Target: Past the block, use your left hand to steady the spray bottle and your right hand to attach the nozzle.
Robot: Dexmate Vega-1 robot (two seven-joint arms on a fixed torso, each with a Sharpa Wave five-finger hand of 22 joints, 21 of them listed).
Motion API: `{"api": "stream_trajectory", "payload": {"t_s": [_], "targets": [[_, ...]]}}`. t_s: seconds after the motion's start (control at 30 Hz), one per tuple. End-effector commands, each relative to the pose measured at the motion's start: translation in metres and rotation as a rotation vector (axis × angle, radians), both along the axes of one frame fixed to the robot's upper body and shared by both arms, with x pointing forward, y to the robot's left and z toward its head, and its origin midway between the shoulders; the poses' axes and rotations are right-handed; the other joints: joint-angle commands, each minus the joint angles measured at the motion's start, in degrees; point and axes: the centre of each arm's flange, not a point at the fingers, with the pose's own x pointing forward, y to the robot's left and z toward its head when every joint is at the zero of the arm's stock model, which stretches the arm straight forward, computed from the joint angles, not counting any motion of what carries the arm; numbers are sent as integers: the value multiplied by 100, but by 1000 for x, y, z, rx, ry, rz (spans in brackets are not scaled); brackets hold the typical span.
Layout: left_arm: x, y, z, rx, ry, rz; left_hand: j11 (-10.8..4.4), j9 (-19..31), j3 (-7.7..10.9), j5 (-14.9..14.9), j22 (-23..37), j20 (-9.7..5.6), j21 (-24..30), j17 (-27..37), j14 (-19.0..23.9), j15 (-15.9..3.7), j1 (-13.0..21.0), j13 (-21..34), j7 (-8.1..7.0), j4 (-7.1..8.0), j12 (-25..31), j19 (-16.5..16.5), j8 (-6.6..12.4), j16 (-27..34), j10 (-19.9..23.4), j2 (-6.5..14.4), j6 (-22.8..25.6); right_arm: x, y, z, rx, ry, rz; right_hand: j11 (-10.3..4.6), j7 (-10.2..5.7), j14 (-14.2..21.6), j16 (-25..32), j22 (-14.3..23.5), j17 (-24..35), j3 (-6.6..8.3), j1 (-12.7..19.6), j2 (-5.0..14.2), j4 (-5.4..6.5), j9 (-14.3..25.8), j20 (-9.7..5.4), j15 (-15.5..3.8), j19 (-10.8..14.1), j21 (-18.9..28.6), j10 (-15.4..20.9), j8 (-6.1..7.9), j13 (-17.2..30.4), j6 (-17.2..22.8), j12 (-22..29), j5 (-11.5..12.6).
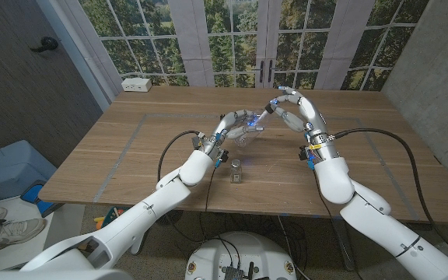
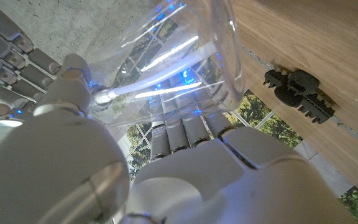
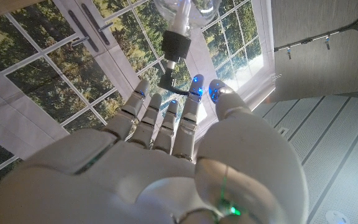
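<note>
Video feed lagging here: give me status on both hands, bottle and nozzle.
Left hand grips the clear spray bottle, lifted off the table. Right hand fingers on the nozzle at the bottle's neck. Small block nearer, nothing obstructing.

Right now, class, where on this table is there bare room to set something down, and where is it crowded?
Free: the wide bare wood left of the left hand, and right of the right hand. Crowded: the middle, where both hands meet at the spray bottle, with the block just in front.
</note>
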Motion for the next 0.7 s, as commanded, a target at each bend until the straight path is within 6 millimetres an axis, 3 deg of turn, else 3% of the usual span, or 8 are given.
{"api": "stream_trajectory", "payload": {"t_s": [0.03, 0.37, 0.5, 0.53, 0.7], "targets": [[-1, 0, 0, 7, 2, 0, -1082, 17, 1058, 32, 24, -16, 64, 24, 3, -892, 525, 21, -723, 997, 37, -16, 737, -21, 1083, 1562, 714, 7, 3, 9, -28, 18, 6, 13, 8, -69, 11, 14, 35, -5, -104, -21, 33, 3, 42, -316, 20, 31, -63, -68, -8, -145, 10, -20], [-3, 4, 1, 0, 0, 1, -1076, 10, 1060, 32, 22, -19, 87, 29, -1, -897, 523, 38, -733, 998, 29, -28, 746, -26, 1079, 1568, 711, 28, -2, 23, -2, 102, 7, 77, 81, -201, -20, 15, 75, -23, -184, -5, 29, 31, 78, -239, -51, 7, -233, -186, -38, -427, -18, -21], [-2, 6, 2, -3, 3, 1, -1083, 12, 1057, 31, 22, -20, 97, 33, 2, -897, 521, 41, -746, 998, 25, -34, 747, -25, 1083, 1567, 696, 34, -2, 27, 8, 118, 7, 85, 82, -229, -3, 17, 109, -52, -211, 9, 17, 44, 86, -219, -70, 2, -263, -308, -54, -708, 1, -31], [-1, 6, 2, -5, 5, -1, -1084, 10, 1059, 31, 22, -19, 101, 33, 2, -901, 523, 41, -743, 996, 23, -34, 750, -26, 1083, 1568, 701, 35, -2, 28, 5, 124, 4, 96, 58, -238, 13, 18, 132, -71, -218, 16, 0, 30, 94, -213, -70, 5, -294, -428, -67, -942, 11, -36], [-1, 6, 6, -10, -1, 1, -1081, 5, 1057, 31, 21, -23, 112, 38, 9, -905, 524, 41, -738, 994, 15, -35, 751, -22, 1079, 1569, 693, 41, -3, 30, 9, 133, 1, 124, 175, -294, -1, 19, 143, -88, -242, 17, -1, 24, 129, -154, -99, -5, -351, -461, -79, -972, 11, -34]]}}
